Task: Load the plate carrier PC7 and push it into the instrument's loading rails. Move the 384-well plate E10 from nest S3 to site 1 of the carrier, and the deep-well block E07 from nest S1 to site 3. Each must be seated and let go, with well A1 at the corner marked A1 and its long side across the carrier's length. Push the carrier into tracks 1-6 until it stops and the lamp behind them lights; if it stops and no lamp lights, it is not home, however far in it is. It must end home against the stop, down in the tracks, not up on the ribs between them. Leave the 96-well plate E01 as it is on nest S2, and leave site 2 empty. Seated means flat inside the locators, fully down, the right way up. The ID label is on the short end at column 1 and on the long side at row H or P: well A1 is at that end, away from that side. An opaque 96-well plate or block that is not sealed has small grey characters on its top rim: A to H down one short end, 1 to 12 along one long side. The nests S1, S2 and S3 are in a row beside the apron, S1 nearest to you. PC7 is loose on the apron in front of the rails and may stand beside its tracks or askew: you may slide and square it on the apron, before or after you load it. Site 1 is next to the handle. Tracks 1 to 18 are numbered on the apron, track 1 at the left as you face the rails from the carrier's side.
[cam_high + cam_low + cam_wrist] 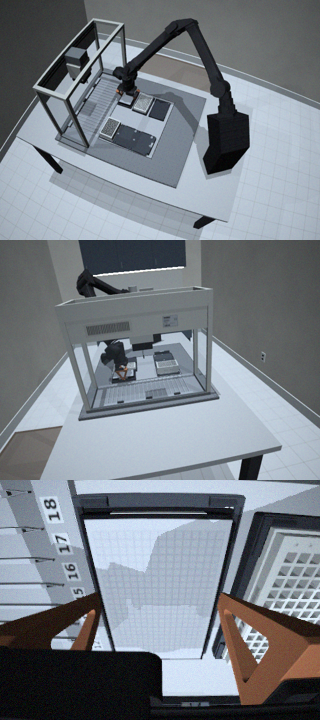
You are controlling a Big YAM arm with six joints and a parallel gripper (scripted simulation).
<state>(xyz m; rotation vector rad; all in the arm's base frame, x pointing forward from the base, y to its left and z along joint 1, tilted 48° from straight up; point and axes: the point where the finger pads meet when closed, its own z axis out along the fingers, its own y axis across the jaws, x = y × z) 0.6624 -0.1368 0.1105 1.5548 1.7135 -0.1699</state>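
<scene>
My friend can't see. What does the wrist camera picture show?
The open gripper hangs over the fine-gridded 384-well plate in its dark nest, one orange finger on each side, holding nothing. A 96-well plate sits to the right; track numbers 15 to 18 run down the left.

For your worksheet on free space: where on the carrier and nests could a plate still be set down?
Carrier: two dark sites beside the deep-well block are bare. The nest beyond the 96-well plate is bare. Crowded: the open tool straddles the 384-well plate.
</scene>
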